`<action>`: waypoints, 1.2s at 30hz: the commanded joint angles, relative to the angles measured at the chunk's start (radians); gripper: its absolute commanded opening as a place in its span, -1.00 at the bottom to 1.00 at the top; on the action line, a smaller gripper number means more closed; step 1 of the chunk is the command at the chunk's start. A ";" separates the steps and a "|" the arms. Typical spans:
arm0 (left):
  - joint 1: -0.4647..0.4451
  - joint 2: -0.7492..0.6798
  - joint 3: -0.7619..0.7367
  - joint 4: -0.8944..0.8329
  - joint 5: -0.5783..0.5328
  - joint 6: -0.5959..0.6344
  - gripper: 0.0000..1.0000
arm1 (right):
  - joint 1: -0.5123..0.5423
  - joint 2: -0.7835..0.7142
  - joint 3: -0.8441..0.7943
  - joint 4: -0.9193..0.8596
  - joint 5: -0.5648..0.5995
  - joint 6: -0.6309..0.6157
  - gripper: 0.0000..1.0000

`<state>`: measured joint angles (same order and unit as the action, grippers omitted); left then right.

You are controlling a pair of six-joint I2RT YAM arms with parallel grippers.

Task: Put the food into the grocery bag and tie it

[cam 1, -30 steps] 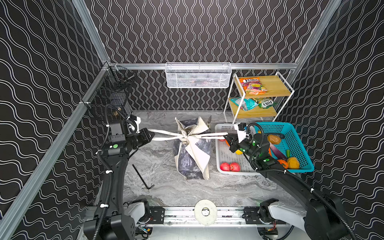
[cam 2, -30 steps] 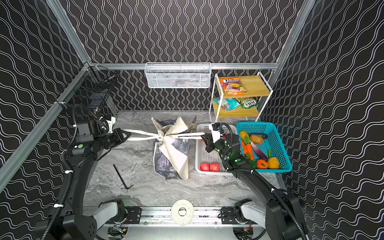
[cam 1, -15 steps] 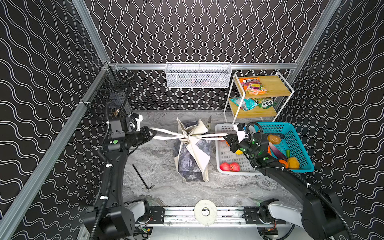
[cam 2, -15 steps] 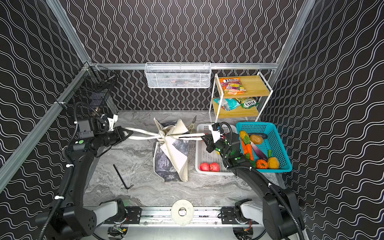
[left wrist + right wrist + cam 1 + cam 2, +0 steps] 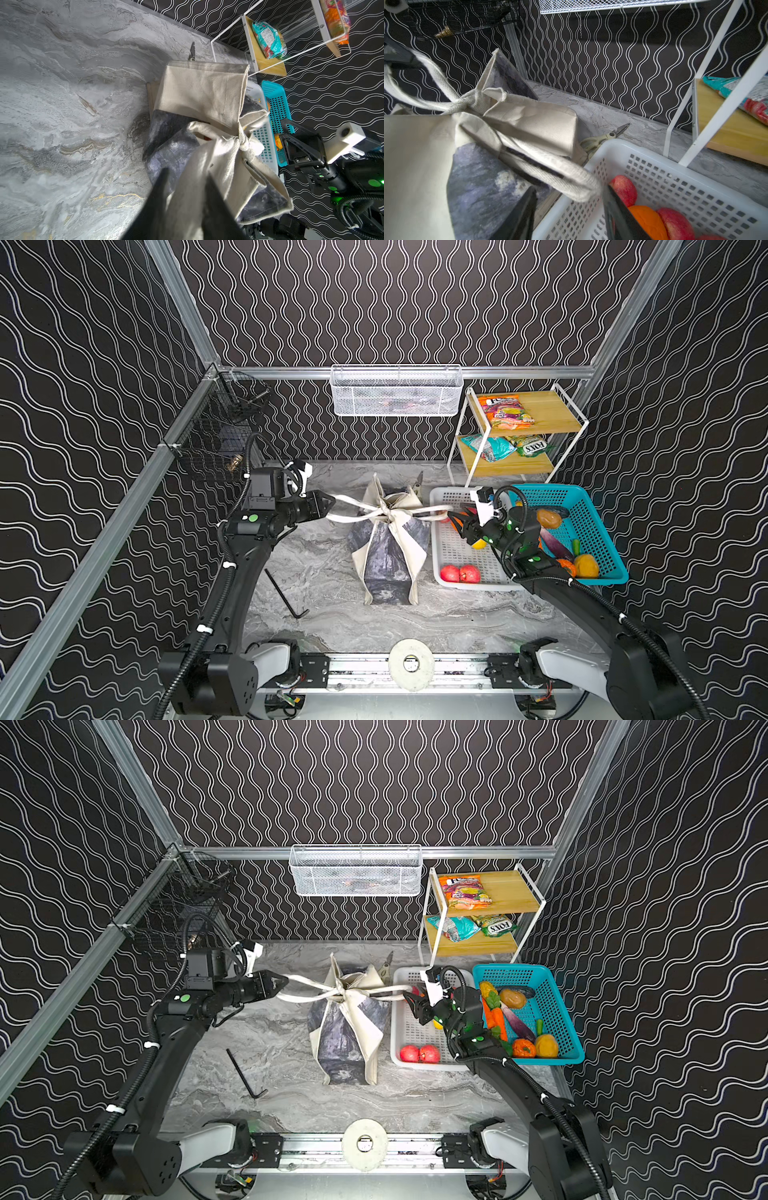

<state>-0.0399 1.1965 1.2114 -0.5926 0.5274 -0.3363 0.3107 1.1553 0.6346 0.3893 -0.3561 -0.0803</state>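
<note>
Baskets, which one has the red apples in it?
The white plastic basket right beside the bag. Two red apples lie in its near corner. The teal basket holds vegetables, and the white wire basket hangs on the wall.

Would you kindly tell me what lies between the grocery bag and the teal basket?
The white perforated basket, holding red apples, as both top views show.

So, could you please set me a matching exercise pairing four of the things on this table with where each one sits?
1 scissors
2 hex key
3 red apples
4 orange snack packet

A in the white perforated basket
B on the top shelf of the wire rack
C on the table, behind the canvas tote
D on the table, left of the tote

Pairs: 1-C, 2-D, 3-A, 4-B.
</note>
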 commanded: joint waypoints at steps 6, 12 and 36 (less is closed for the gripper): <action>0.000 -0.045 0.054 -0.045 -0.043 0.023 0.51 | 0.001 -0.065 0.006 -0.045 0.043 -0.053 0.51; 0.000 -0.096 0.129 -0.121 -0.198 0.049 0.80 | 0.001 -0.130 0.024 -0.069 0.097 -0.047 0.69; 0.000 -0.281 -0.512 0.512 -1.136 -0.052 0.96 | -0.230 -0.117 -0.206 0.276 0.514 0.173 0.87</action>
<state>-0.0402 0.9043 0.7395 -0.2165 -0.4889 -0.3489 0.1127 1.0206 0.4538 0.5293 0.1226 0.0227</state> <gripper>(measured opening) 0.981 0.931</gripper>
